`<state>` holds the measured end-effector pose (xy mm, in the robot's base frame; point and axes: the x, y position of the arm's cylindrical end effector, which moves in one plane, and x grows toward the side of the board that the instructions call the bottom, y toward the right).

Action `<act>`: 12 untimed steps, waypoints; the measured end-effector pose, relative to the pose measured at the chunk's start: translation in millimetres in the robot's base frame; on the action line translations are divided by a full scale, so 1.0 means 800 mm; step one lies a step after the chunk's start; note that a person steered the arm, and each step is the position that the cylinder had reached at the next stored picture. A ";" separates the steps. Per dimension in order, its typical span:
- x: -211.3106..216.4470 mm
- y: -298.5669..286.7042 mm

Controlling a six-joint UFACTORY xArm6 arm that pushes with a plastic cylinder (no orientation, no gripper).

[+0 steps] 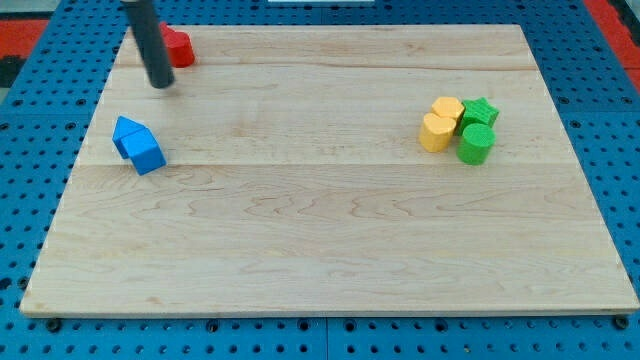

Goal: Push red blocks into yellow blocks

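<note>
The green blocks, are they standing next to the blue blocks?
No, the green blocks sit against the yellow blocks at the view's right, while the blue blocks are far off at the view's left.

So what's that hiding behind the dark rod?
A red block, at the board's top left. Only its right part shows; the rod covers the rest, so its shape is unclear. My tip sits just below-left.

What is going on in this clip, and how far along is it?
A single arm with a dark rod is working a wooden board. My tip sits at the view's top left, just left of and below a red block. The yellow blocks lie far off at the view's right, bunched with two green blocks. Two blue blocks sit below the tip. The red block has yet to reach the yellow ones.
</note>
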<state>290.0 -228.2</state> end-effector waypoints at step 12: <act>-0.023 -0.096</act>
<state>271.8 -304.6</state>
